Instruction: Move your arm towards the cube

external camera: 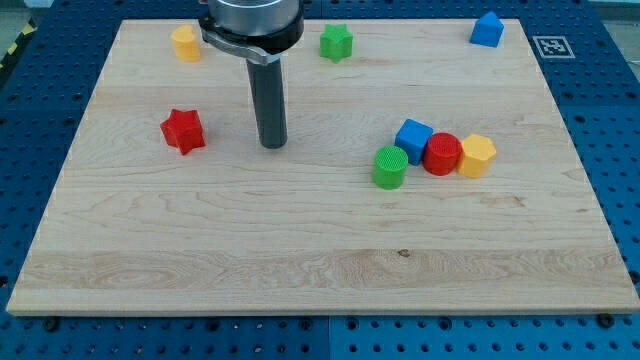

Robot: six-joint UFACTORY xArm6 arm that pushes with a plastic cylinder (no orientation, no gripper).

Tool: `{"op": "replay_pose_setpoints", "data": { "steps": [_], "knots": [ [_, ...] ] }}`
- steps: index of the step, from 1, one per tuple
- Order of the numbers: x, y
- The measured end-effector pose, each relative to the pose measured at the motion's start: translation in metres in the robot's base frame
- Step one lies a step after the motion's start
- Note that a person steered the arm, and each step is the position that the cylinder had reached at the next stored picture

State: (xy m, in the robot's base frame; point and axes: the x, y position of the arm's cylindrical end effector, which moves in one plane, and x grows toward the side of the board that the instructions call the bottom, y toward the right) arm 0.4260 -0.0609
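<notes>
The blue cube (413, 135) sits right of the board's middle, touching a red cylinder (442, 154) on its right and close to a green cylinder (389, 166) below-left of it. A yellow hexagonal block (477, 155) touches the red cylinder's right side. My tip (272, 144) rests on the board left of centre, well to the left of the blue cube and to the right of a red star (183, 130).
A yellow block (185, 43) lies near the top left, a green star (336, 42) at the top middle, and a blue house-shaped block (486, 29) at the top right. The wooden board (300, 260) lies on a blue perforated table.
</notes>
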Motion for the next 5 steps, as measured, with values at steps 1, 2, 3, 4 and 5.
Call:
{"op": "replay_pose_setpoints", "data": {
  "steps": [1, 2, 3, 4, 5],
  "knots": [
    [0.000, 0.003],
    [0.000, 0.017],
    [0.000, 0.030],
    [0.000, 0.063],
    [0.000, 0.094]
  ]
}}
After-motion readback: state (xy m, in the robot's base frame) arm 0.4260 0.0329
